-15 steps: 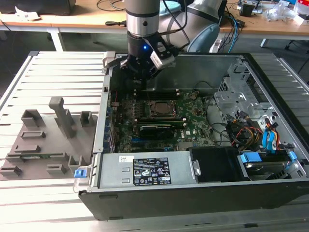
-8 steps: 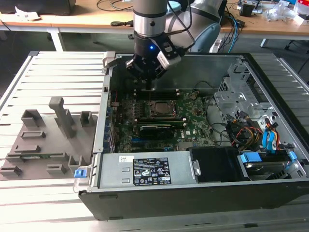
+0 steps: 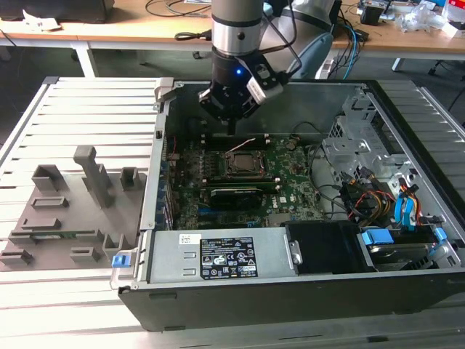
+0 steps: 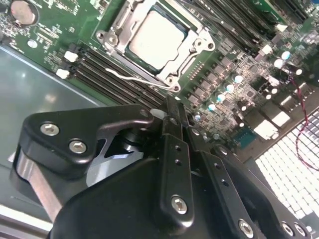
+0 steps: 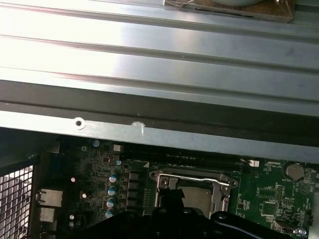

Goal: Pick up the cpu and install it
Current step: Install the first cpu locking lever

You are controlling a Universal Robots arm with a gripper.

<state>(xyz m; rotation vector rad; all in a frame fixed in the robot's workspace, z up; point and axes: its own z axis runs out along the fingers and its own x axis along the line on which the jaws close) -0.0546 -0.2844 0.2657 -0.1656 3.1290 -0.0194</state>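
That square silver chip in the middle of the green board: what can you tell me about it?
The cpu is a thin, flat square with a pale silver-grey metal top. It lies flat in its socket on the green motherboard inside the open computer case, a metal frame around its edges. The hand hangs above it, not touching.

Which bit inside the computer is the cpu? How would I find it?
Look inside the open computer case at the green motherboard on its floor. Near the board's middle, just below the gripper, sits a metal-framed socket. The cpu is the flat, pale silver square lying inside that frame, plain and smooth, unlike the dark, bumpy parts around it.
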